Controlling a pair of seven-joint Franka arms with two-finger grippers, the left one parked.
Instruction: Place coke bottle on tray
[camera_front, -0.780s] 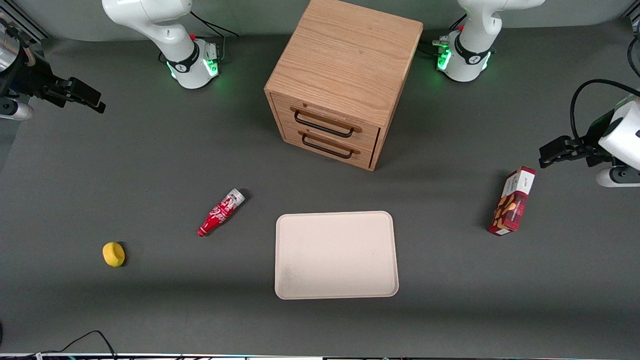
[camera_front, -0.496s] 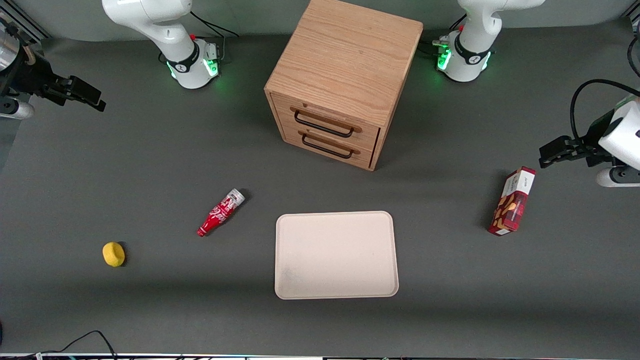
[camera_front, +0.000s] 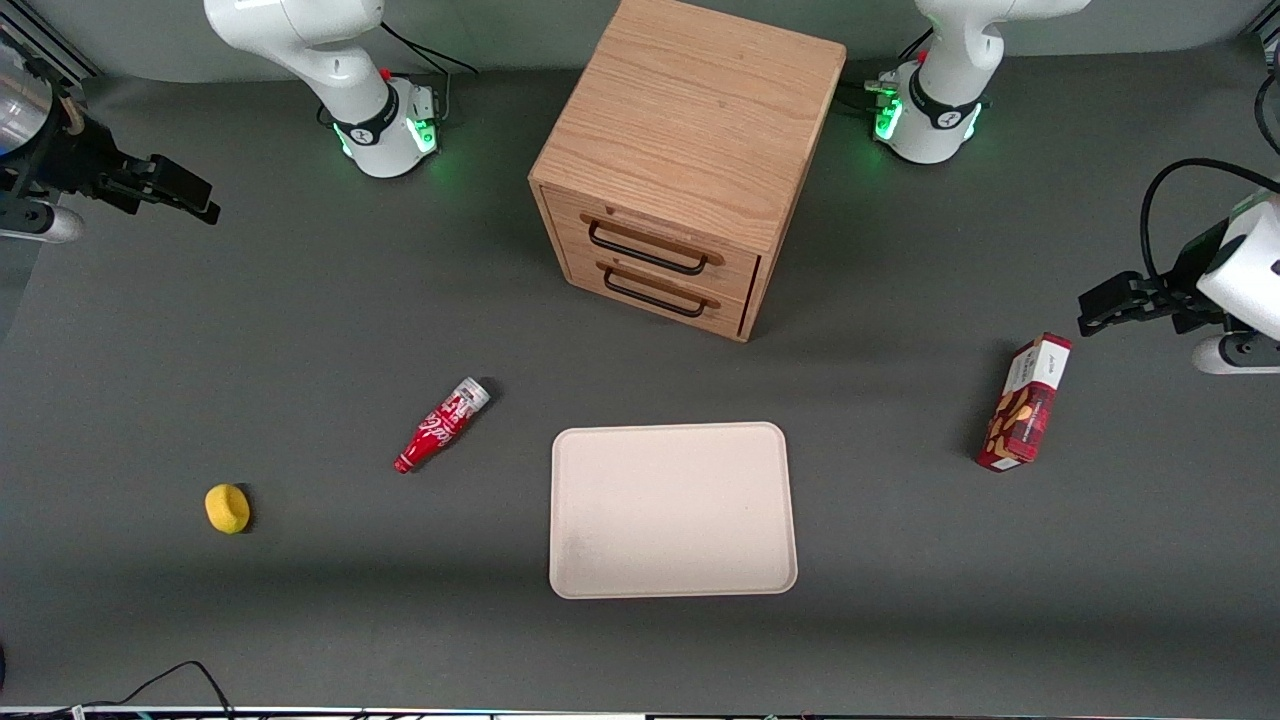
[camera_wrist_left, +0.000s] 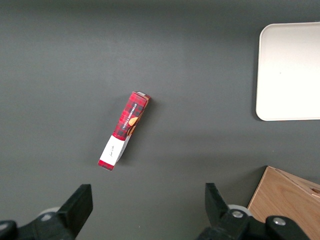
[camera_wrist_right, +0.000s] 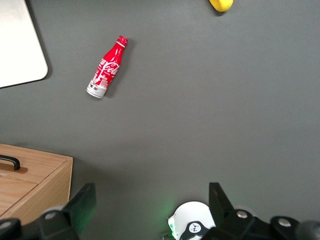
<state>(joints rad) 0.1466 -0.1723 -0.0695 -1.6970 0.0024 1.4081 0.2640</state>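
We log the gripper (camera_front: 185, 188) high over the working arm's end of the table (camera_front: 300, 300), well apart from every object. In the right wrist view its two fingers (camera_wrist_right: 84, 202) stand wide apart, with bare table and part of a white robot base between them; it holds nothing and touches nothing.

One bottle (camera_front: 441, 424) lies on its side on the table, near the tray (camera_front: 672, 510) but not touching it, toward the working arm's end. Cap end points toward the front camera, silvery base toward the cabinet (camera_front: 685, 160). White script runs along its red body; in the right wrist view (camera_wrist_right: 107, 67) we read it as the Coca-Cola logo, partly legible.

One tray, cream, flat on the table, nothing on it. It sits nearer the front camera than the cabinet.

One wooden cabinet, with two drawers, both shut, each with a dark handle.

One red snack box (camera_front: 1025, 403) toward the parked arm's end, with a white end panel; its small print is not readable to us.

One small yellow object (camera_front: 227, 508) nearer the front camera than the bottle, toward the working arm's end.
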